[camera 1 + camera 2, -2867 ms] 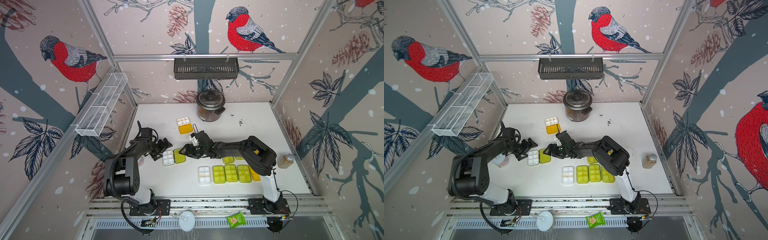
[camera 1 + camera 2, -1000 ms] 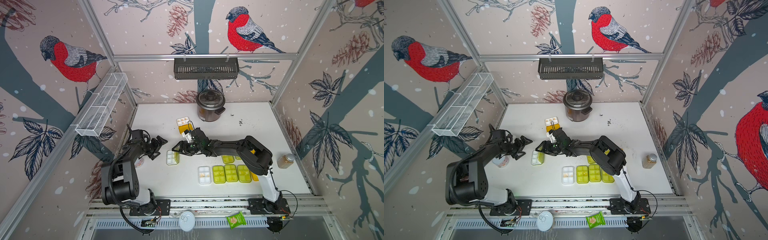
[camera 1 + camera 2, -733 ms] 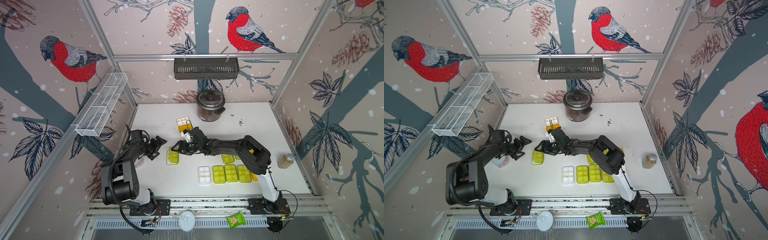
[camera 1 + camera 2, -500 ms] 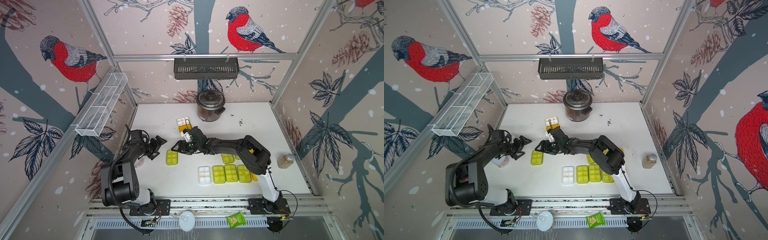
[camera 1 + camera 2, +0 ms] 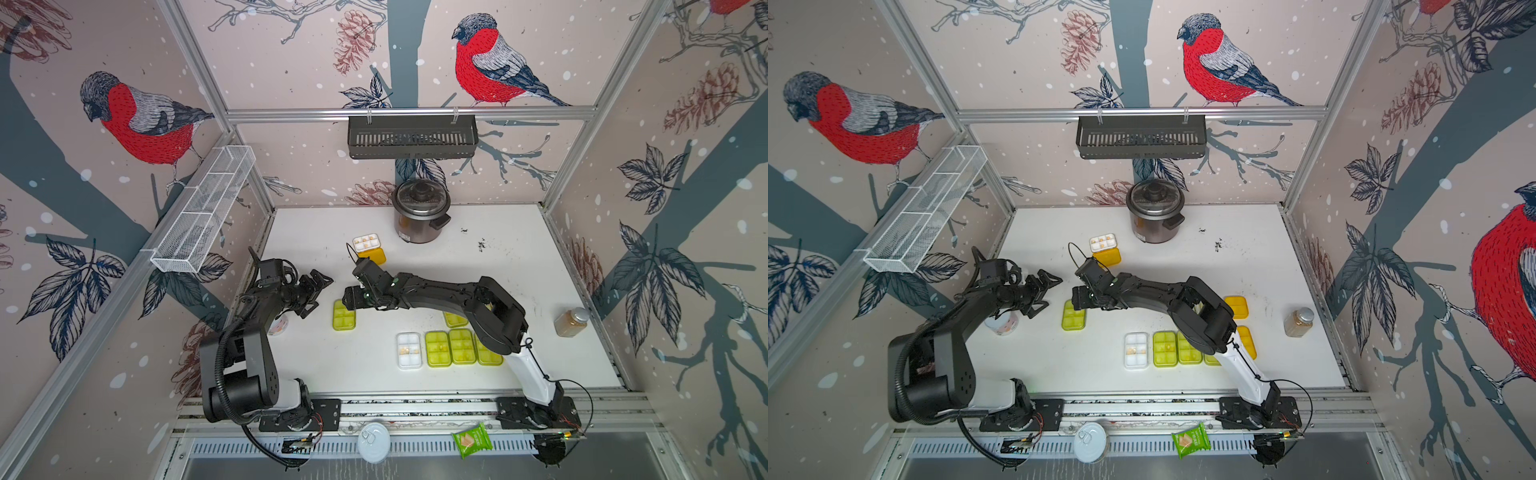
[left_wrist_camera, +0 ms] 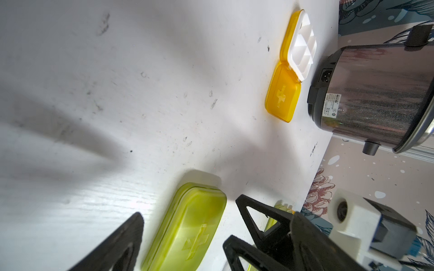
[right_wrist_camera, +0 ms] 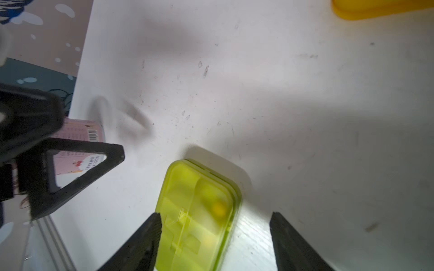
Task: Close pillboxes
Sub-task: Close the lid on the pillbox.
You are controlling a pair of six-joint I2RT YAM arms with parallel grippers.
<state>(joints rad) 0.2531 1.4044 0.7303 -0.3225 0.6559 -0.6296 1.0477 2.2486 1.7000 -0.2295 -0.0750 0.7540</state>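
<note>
Lime-green pillbox (image 5: 344,316), lid down, flat on table (image 5: 498,257), directly under right gripper (image 5: 350,301). In right wrist view, box (image 7: 199,211) sits between spread fingers (image 7: 145,239): one over box edge, contact unclear, other clear to side; nothing pinched. Right arm stretched long and low across table, wrist bent down. Left gripper (image 5: 322,293) just beside box, tips facing right gripper, near but apart; fingers wide, empty. Left forearm roughly level. Orange-yellow pillbox (image 5: 368,248) lies open beyond right wrist; row of pillboxes (image 5: 437,348) beside right elbow.

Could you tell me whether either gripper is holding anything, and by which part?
Nothing is held. The left gripper is open; the right gripper stands open over the closed lime-green pillbox.
</note>
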